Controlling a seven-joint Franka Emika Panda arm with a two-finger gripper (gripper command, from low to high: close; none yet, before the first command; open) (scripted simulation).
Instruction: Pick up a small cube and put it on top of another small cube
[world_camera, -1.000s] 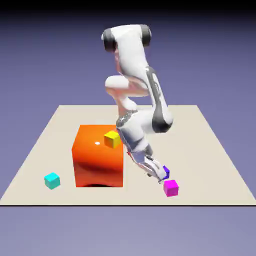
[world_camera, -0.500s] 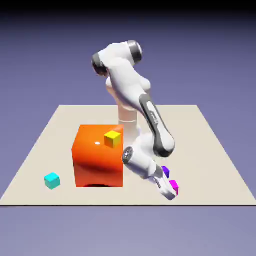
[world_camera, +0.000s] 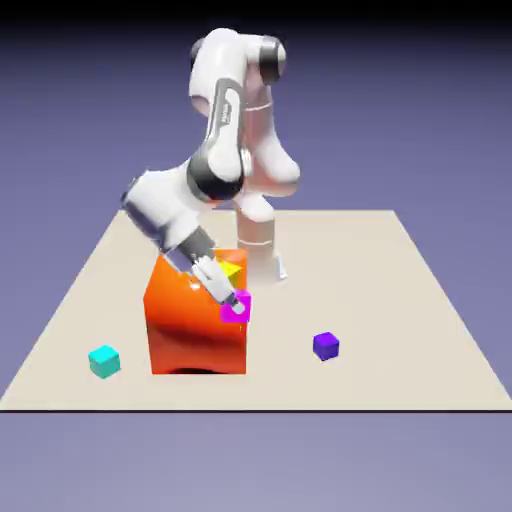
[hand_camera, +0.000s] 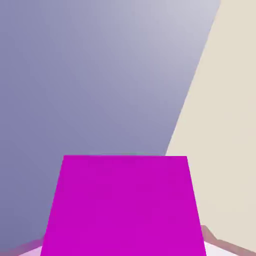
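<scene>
My gripper (world_camera: 236, 301) is shut on the small magenta cube (world_camera: 236, 308) and holds it in the air in front of the big orange block (world_camera: 196, 325), near its upper right corner. The small yellow cube (world_camera: 232, 267) sits on the orange block's top, partly hidden behind my fingers (world_camera: 218, 280). In the hand view the magenta cube (hand_camera: 122, 205) fills the lower middle and covers the fingertips; blue backdrop and a strip of beige table (hand_camera: 230, 115) lie beyond it.
A dark purple cube (world_camera: 325, 346) lies on the table (world_camera: 400, 300) to the exterior view's right of the orange block. A cyan cube (world_camera: 104, 361) rests near the front left. The robot's base (world_camera: 256, 250) stands behind the orange block.
The gripper closed on the magenta cube down on the table at the front right, lifted it, and swung it left and up to the orange block. The purple cube now shows uncovered.
</scene>
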